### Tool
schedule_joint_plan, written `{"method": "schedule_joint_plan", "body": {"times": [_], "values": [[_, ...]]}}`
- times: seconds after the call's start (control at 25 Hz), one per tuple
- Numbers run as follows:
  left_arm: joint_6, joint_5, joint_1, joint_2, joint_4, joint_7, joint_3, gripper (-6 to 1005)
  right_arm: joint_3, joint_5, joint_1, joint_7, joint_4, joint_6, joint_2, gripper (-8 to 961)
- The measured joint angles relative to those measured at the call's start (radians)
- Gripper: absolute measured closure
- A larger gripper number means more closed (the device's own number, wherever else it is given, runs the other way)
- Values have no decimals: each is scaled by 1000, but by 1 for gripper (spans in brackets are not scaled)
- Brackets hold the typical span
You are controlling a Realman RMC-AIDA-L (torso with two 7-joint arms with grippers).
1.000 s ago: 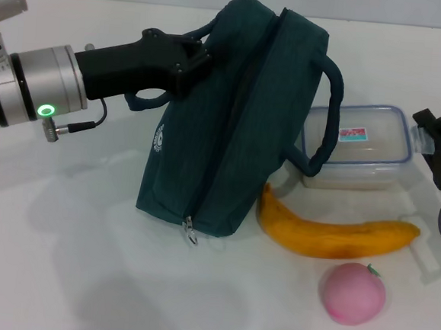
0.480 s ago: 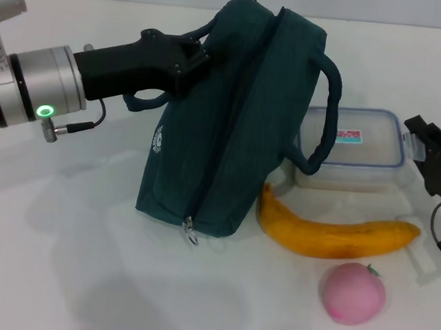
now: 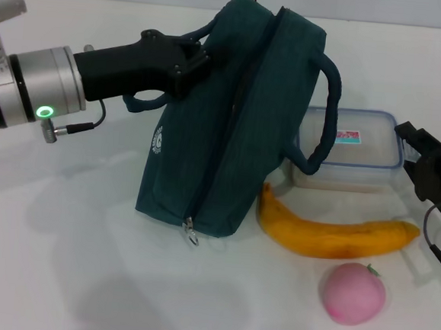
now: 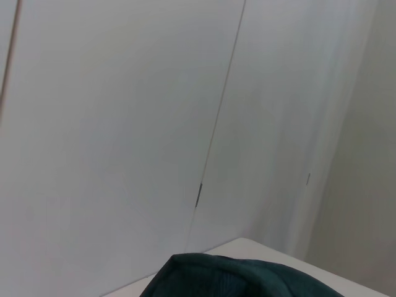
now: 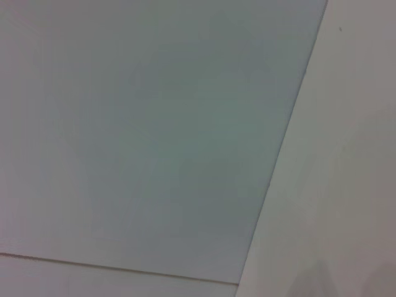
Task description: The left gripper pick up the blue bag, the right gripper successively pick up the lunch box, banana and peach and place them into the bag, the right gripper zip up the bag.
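Note:
My left gripper (image 3: 189, 62) is shut on the top of the blue bag (image 3: 231, 128), by one handle, and holds the bag tilted with its lower edge on the table. The zipper pull (image 3: 191, 231) hangs at the bag's near corner. A strip of the bag's fabric (image 4: 247, 278) shows in the left wrist view. The lunch box (image 3: 355, 151) lies behind the bag's right side, partly behind the other handle. My right gripper (image 3: 407, 151) is closed on the box's right end. The banana (image 3: 333, 233) lies in front of the box, and the peach (image 3: 353, 293) in front of the banana.
The white table (image 3: 63, 221) stretches to the left and in front of the bag. A black cable (image 3: 436, 235) hangs from the right arm near the banana's right tip. The right wrist view holds only pale wall and white table.
My right gripper has moved left and slightly down, moving the lunch box with it. The left gripper and the bag have stayed put.

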Motion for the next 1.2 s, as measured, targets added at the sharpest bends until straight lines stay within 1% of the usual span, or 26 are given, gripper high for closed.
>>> {"method": "schedule_joint_plan", "body": {"times": [0.4, 0.68, 0.96, 1.2], "values": [[0, 4, 2, 0, 0, 0, 0, 962, 7, -2, 2, -13, 0, -6, 0, 730], [-2, 4, 0, 0, 0, 0, 0, 962, 12, 3, 3, -79, 0, -52, 0, 758], [-3, -2, -1, -1, 0, 0, -4, 962, 38, 5, 5, -172, 6, -107, 0, 763], [-3, -3, -1, -2, 0, 0, -6, 962, 24, -1, 23, -192, -31, -111, 0, 787]]}}
